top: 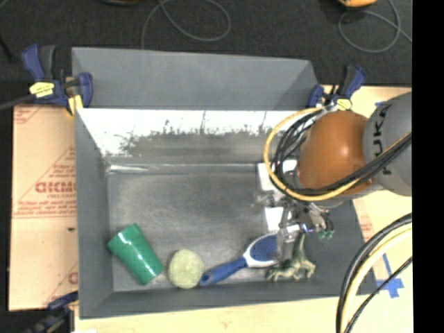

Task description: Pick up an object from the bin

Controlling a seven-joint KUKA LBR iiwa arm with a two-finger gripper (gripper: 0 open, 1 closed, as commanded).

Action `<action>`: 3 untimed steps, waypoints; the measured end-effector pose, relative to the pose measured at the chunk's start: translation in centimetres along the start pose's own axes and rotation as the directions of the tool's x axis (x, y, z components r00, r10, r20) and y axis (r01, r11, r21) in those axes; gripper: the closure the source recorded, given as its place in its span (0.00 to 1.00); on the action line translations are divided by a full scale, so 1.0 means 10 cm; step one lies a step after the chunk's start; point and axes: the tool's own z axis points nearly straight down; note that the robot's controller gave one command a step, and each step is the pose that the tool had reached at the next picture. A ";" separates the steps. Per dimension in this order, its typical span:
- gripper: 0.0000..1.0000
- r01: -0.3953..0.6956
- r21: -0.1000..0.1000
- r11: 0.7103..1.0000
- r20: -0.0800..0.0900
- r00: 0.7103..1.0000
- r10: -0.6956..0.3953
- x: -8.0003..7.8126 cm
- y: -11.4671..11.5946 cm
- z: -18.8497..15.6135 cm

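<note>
My gripper (290,238) hangs low at the bin's front right, under the orange wrist cover. Just below it lies a small olive-green toy figure (291,270) with spiky legs, close to the front wall. It reaches up to the gripper's lower end, and I cannot tell whether the two touch. To the left of the figure lies a blue brush (244,261). Its white-rimmed oval head is beside the gripper and its handle points left along the front wall.
A pale yellow-green ball (186,268) rests at the end of the brush handle. A green cup (135,254) lies on its side in the front left corner. The arm and its cables cover the bin's right side.
</note>
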 end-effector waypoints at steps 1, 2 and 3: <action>0.00 0.069 -0.001 0.998 -0.003 0.998 -0.069 -0.02 0.33 0.10; 0.00 0.069 -0.001 0.998 -0.003 0.998 -0.069 -0.02 0.33 0.10; 0.00 0.163 -0.003 0.987 0.001 0.987 -0.163 -0.34 1.17 0.55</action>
